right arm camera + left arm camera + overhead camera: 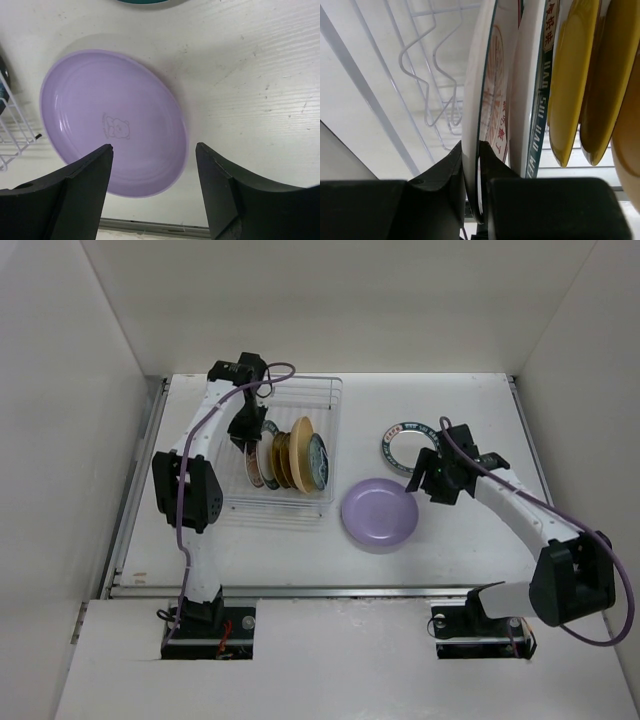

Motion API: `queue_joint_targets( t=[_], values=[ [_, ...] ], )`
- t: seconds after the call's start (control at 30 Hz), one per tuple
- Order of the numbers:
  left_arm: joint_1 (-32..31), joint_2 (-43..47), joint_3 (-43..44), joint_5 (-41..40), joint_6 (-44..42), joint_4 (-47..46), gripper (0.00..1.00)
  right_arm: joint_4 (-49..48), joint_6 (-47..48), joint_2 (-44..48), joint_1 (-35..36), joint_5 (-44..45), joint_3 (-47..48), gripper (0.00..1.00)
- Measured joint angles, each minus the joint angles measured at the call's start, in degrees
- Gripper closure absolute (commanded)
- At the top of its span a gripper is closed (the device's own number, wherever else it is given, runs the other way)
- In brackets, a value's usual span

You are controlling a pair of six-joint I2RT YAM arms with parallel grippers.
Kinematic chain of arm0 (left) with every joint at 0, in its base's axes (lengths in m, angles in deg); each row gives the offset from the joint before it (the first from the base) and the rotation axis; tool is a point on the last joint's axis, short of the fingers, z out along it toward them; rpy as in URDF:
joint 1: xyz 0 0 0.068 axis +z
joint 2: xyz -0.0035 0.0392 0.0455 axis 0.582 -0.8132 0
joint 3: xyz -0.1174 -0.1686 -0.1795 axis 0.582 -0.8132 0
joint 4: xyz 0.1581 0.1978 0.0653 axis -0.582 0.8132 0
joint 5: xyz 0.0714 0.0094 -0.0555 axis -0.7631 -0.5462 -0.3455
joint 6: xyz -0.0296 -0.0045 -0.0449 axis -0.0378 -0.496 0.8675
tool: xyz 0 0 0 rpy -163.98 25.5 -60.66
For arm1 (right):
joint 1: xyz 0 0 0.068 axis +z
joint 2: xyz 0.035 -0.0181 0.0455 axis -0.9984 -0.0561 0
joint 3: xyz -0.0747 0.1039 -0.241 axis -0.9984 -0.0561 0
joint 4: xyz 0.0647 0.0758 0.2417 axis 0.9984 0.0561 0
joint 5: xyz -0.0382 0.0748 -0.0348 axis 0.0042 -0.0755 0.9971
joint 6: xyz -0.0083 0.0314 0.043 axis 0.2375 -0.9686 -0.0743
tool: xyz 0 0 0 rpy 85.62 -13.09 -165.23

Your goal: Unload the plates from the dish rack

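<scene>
Jaws of the left gripper (472, 167) are pinching, almost fully closed, the rim of the white-orange patterned plate (492, 95). That plate is standing on edge at the left end of the row in the dish rack (322, 390). Jaws of the right gripper (154, 150) are standing wide apart and gripping nothing. They are hovering over the lavender plate (112, 120), which is lying face up on the worktop (480, 420) just right of the rack. A teal-rimmed plate (408, 446) is lying flat farther back on the worktop, near the lavender one but apart from it.

Unloading is therefore partly done, with two plates sitting out of the rack. Those waiting in the rack are standing upright and close together (among them a white plate with a lettered teal rim (536, 100), a yellow plate (570, 75) and a teal patterned plate (318, 460)). The overhead view is showing what are probably five, though overlapping rims are making the count uncertain. The plate in the left jaws is the one in hand and is not yet lifted clear of its slot.
</scene>
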Motion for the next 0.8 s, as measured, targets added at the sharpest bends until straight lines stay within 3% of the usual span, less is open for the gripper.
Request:
queue_joint_targets(
  t=[0.33,0.6,0.8],
  values=[
    [0.3,0.7,6.6,-1.0,-0.4,2.5,1.00,5.0,1.8,1.5,0.0,0.7,6.6,0.27],
    [0.3,8.1,9.8,-5.4,-0.9,2.3,1.00,5.8,6.2,1.5,0.0,-2.1,14.5,0.27],
    [0.3,15.3,11.4,-9.5,-1.7,-1.4,1.00,2.2,9.9,1.5,0.9,-13.4,14.8,0.06]
  ],
)
